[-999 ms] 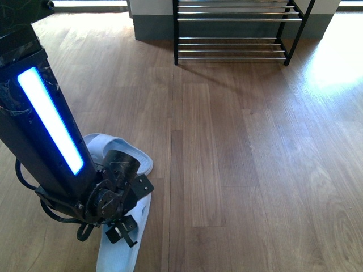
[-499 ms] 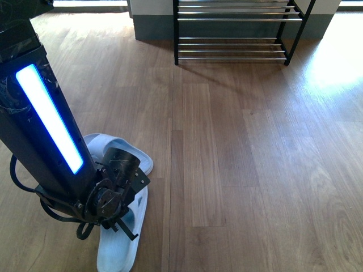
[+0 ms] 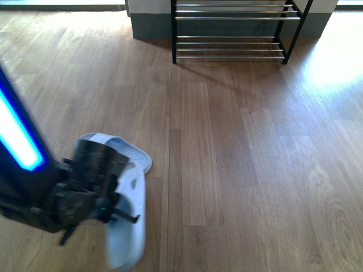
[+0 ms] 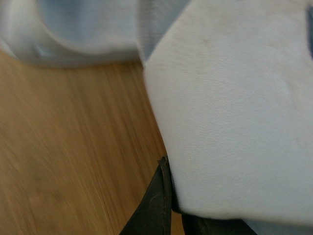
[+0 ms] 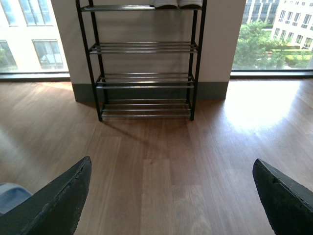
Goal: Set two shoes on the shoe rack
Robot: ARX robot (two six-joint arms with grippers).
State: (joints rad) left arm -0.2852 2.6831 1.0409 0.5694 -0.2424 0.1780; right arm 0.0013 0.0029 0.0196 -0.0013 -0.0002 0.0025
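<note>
The wooden floor (image 3: 238, 170) is lying bare ahead of the left hand (image 3: 116, 212), giving open room all the way to the shoe rack (image 3: 229, 28). The rack is standing far in front of that hand and off to its right, against the wall. Its lower shelves are showing empty, and its thin black posts are the edges any carried shoe will have to pass between.

The step in hand appears to be picking up the first shoe. The left hand is clamping the blue sandal (image 3: 129, 238) by its edge and seems to be tilting it, though blur is hiding the detail. The second sandal (image 3: 127, 152) is lying just beyond the hand, on the rack side, close against the first.

The next move is calling for a lift clear of that neighbour, then a long carry forward. The right hand (image 5: 171, 196) is hanging wide open, holding nothing.
</note>
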